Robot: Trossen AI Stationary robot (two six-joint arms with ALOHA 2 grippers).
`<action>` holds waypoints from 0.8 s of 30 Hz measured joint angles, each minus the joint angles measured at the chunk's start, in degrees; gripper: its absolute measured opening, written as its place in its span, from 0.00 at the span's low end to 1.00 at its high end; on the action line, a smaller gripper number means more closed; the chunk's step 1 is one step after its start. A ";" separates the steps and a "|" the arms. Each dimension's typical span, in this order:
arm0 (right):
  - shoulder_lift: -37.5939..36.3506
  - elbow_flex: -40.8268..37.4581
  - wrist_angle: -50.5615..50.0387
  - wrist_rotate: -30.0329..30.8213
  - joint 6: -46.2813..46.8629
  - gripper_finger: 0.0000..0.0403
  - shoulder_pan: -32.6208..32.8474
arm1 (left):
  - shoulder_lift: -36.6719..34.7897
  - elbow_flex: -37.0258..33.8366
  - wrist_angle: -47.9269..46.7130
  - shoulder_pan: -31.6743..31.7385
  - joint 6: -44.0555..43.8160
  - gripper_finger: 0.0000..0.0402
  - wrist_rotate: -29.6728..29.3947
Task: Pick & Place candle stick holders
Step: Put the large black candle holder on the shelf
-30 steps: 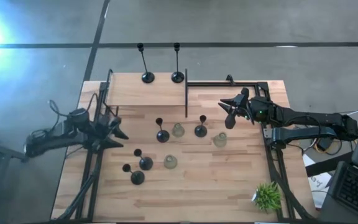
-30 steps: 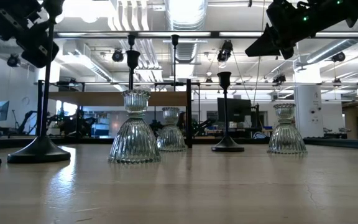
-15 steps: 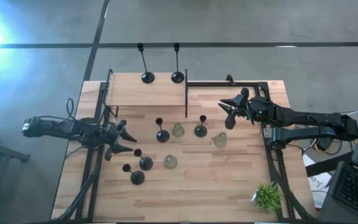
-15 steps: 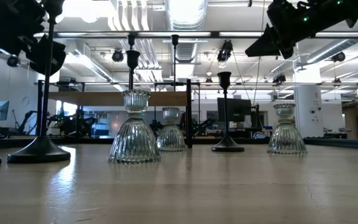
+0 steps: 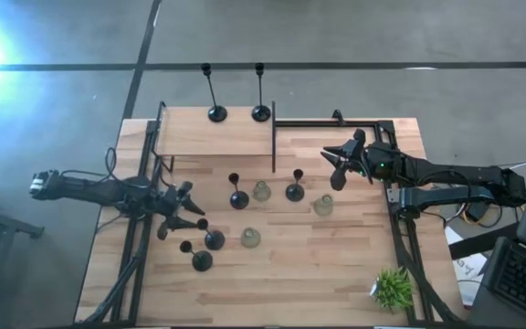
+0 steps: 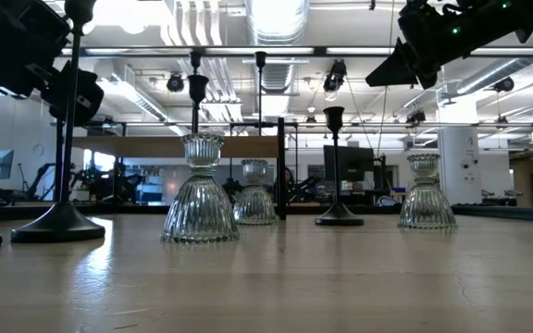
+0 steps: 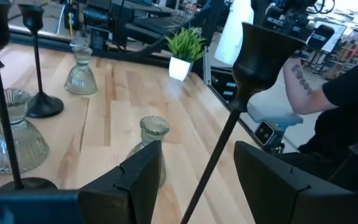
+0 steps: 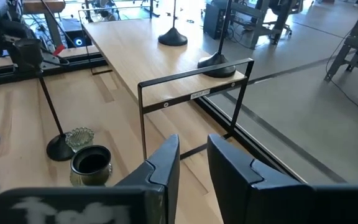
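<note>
Several black candle stick holders stand on their round bases: two tall ones (image 5: pixel 217 113) (image 5: pixel 261 113) at the far edge, short ones (image 5: pixel 237 199) (image 5: pixel 295 192) mid-table, and two (image 5: pixel 213 239) (image 5: pixel 199 260) at the near left. Three glass holders (image 5: pixel 261 191) (image 5: pixel 323 206) (image 5: pixel 250 238) stand among them. My left gripper (image 5: pixel 193 206) is open, close to the near-left pair. In the left wrist view a black stem (image 7: pixel 229 124) shows in the gap between its fingers, touching neither. My right gripper (image 5: pixel 339 166) hovers over the far right, open a little, with nothing between its fingers (image 8: pixel 166 168).
A thin black frame (image 5: pixel 274 137) stands upright across the far middle of the table. A small potted plant (image 5: pixel 393 288) sits at the near right corner. Arm mounts and cables run along both side edges. A person's arm (image 7: pixel 303 81) shows beyond the table.
My left gripper has swung from the left edge toward the table's near right and sunk, rolling a little, until it stands by the near-left black holders. It has stayed open. No holder has moved.
</note>
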 joint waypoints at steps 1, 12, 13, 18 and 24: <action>0.00 -0.01 0.00 0.00 0.00 0.20 0.00 | 0.23 0.00 0.01 0.00 -0.02 0.51 0.04; 0.00 -0.01 0.24 0.02 0.00 0.20 0.00 | 4.57 0.00 5.79 0.00 -0.16 0.50 2.96; 0.00 -0.01 0.25 0.02 0.00 0.19 0.00 | 5.19 0.00 6.35 0.00 -0.16 0.49 3.21; 0.00 -0.01 0.26 0.02 0.00 0.17 0.00 | 8.44 0.00 9.23 -0.07 -0.14 0.47 3.46; 0.00 -0.01 0.26 0.04 0.00 0.18 0.00 | 11.89 0.00 13.39 -0.12 -0.14 0.47 4.76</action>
